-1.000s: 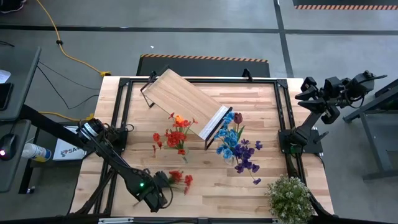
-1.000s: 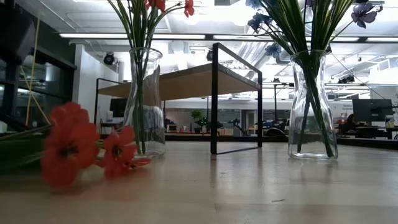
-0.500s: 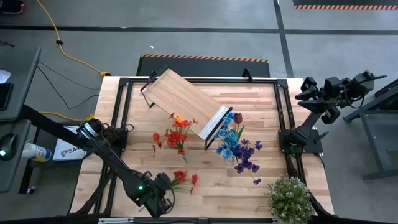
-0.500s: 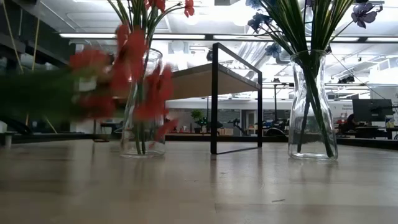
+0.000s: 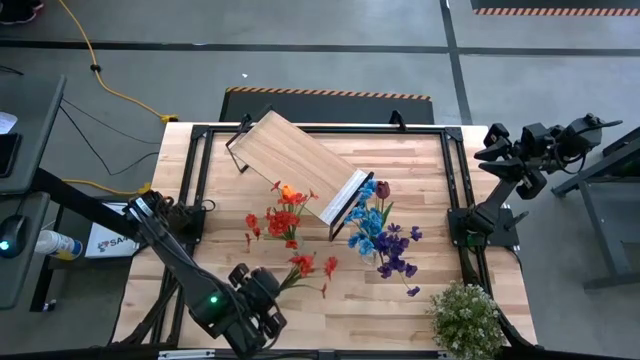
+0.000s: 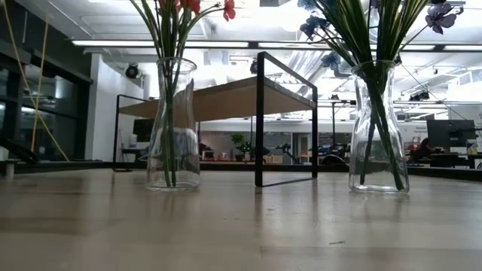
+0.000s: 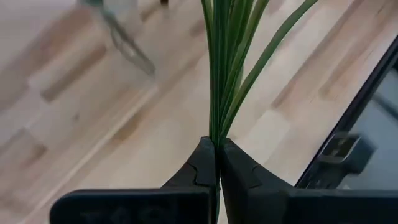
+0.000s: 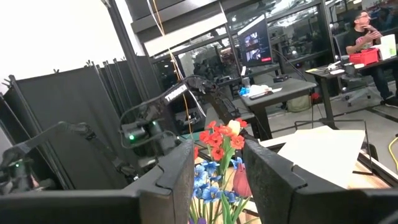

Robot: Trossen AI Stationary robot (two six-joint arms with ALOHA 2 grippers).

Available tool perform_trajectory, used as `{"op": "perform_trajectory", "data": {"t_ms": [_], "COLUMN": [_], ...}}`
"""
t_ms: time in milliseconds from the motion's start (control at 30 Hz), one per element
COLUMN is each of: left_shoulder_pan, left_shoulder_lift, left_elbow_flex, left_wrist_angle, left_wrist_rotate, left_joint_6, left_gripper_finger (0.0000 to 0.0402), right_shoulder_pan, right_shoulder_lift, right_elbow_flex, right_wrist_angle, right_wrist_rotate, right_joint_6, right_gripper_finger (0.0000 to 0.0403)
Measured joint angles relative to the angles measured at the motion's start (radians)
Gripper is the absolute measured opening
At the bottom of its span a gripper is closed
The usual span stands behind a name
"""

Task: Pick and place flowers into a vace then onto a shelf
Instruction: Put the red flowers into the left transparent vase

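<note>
Striped wood tabletop (image 5: 420,300) carries the shelf (image 5: 295,163), lying angled at the far-centre. Two glass vases in front of it: left vase (image 6: 173,128) w/ red and orange flowers (image 5: 283,215), right vase (image 6: 379,128) w/ blue, purple and dark red ones (image 5: 385,240). Bushy pale plant (image 5: 465,318) at near right corner. Left gripper (image 5: 262,287) at near left, fingers (image 7: 205,163) clamped on green stems of a red flower bunch (image 5: 312,266), heads pointing right, off the table. Right gripper (image 8: 216,180) parked far right, beyond table edge, fingers apart, nothing in them.
</note>
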Motion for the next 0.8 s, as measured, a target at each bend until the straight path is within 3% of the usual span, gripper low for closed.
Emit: {"op": "perform_trajectory", "data": {"t_ms": [333, 800], "left_shoulder_pan": [0.005, 0.072], "left_shoulder_lift": [0.000, 0.002], "left_elbow_flex": [0.132, 0.253], "left_wrist_angle": [-0.011, 0.032], "left_wrist_rotate": [-0.213, -0.350], "left_joint_6": [0.080, 0.451], "left_gripper_finger": [0.0037, 0.0037], "right_shoulder_pan": [0.000, 0.000], "right_shoulder_lift": [0.000, 0.000], "right_elbow_flex": [0.000, 0.000], "right_wrist_angle": [0.000, 0.000], "right_wrist_rotate": [0.000, -0.010], "right_joint_6": [0.000, 0.046], "right_gripper_finger": [0.0130, 0.0130]}}
